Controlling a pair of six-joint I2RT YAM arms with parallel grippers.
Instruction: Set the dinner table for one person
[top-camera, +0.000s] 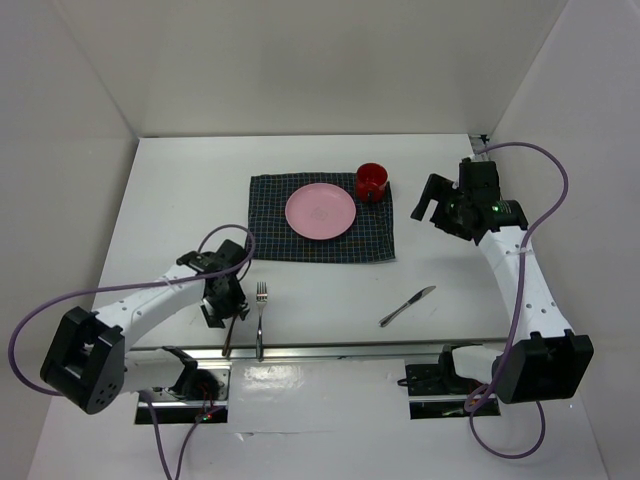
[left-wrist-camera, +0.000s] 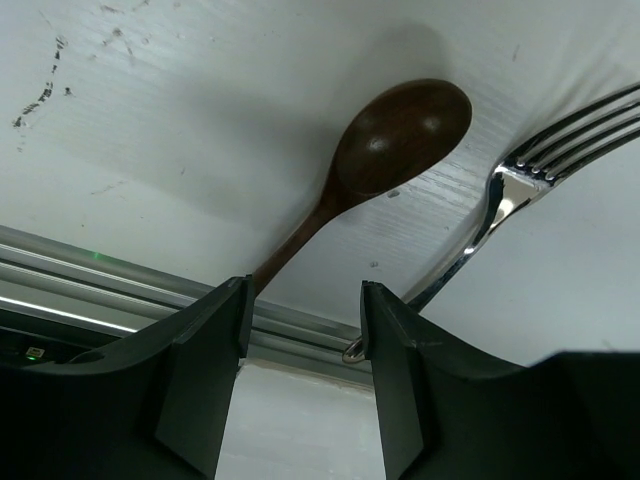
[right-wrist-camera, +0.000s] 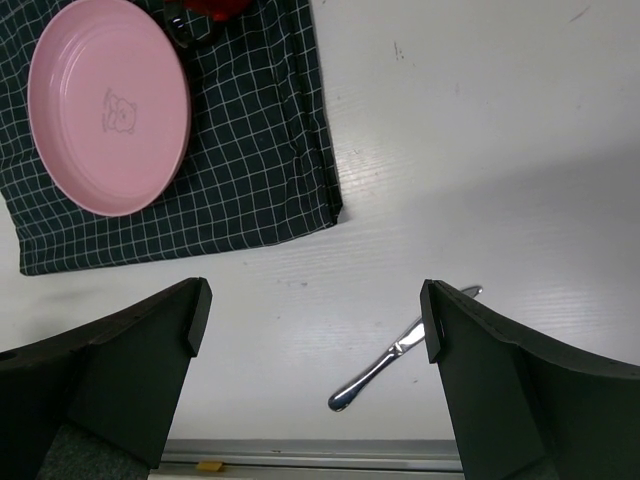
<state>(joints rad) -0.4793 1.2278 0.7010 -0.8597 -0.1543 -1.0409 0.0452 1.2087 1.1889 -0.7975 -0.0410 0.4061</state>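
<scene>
The white dinner table carries a dark checked placemat with a pink plate and a red mug on it. A steel fork and a dark wooden spoon lie near the front rail, and a knife lies to the right. My left gripper is open and empty, low over the spoon's handle. In the left wrist view the spoon and fork lie beyond the gripper. My right gripper is open and empty, right of the mug, high above the table.
A metal rail runs along the table's near edge, under the handle ends of the spoon and fork. White walls enclose the table at the back and sides. The right wrist view shows the plate and the placemat at the upper left.
</scene>
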